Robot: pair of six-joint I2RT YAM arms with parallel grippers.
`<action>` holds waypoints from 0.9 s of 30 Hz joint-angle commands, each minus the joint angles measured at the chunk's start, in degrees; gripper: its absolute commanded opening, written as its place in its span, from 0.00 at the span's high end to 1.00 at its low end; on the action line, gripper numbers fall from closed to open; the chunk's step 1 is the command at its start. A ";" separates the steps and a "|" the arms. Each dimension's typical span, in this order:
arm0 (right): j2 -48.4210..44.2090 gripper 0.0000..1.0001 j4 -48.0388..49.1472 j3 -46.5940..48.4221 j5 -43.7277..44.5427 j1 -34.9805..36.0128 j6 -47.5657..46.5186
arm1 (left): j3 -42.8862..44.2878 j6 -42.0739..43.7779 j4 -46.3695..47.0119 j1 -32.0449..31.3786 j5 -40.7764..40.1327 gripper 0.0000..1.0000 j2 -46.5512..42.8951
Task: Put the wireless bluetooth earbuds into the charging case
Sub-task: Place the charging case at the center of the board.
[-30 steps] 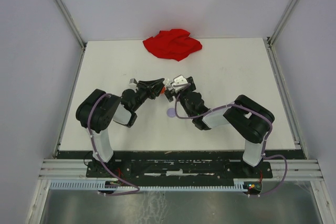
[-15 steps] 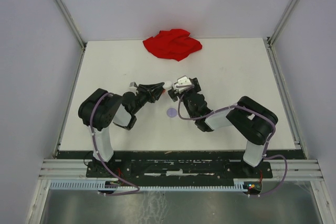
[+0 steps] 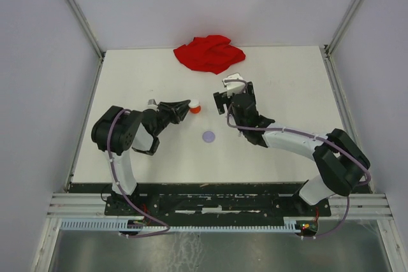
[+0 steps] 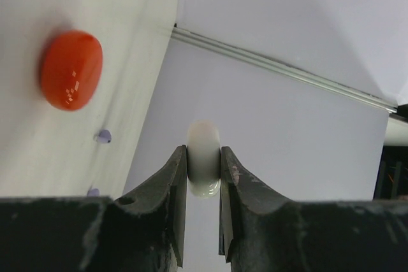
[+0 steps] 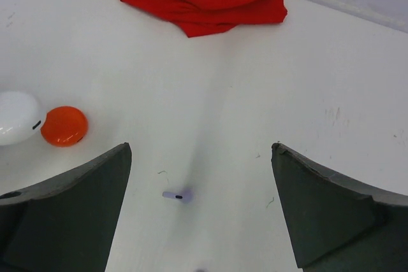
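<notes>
Left wrist shows left claw [image 4: 203, 157] pinching the white charging case [image 4: 204, 137]; right claw [image 5: 201, 157], wide, probably drops next onto the lavender earbud [image 5: 177, 195].

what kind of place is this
Probably a robot lab test cell: plain white panel walls on silver aluminium framing, a white table, and black robot arms bolted along its near edge.

A robot lab cell: 2 arms [image 3: 121, 138] bolted to a white table [image 3: 127, 81] inside aluminium-framed panels [image 3: 38, 62].
</notes>
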 commanded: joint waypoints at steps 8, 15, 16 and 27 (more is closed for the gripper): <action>-0.45 0.01 -30.91 12.29 -16.04 -2.51 9.34 | -1.43 11.20 -4.57 4.93 0.77 0.97 0.54; 2.32 0.01 -31.93 13.18 -23.25 -2.54 10.89 | -3.91 13.59 -5.97 5.77 -0.01 0.97 -0.48; 2.57 0.02 -31.90 13.18 -23.86 -2.47 11.03 | -4.14 14.07 -6.32 6.05 -0.14 0.97 -0.76; 6.17 0.03 -34.42 15.27 -30.12 -0.83 12.09 | -5.11 16.63 -8.17 7.37 -2.21 0.97 -0.49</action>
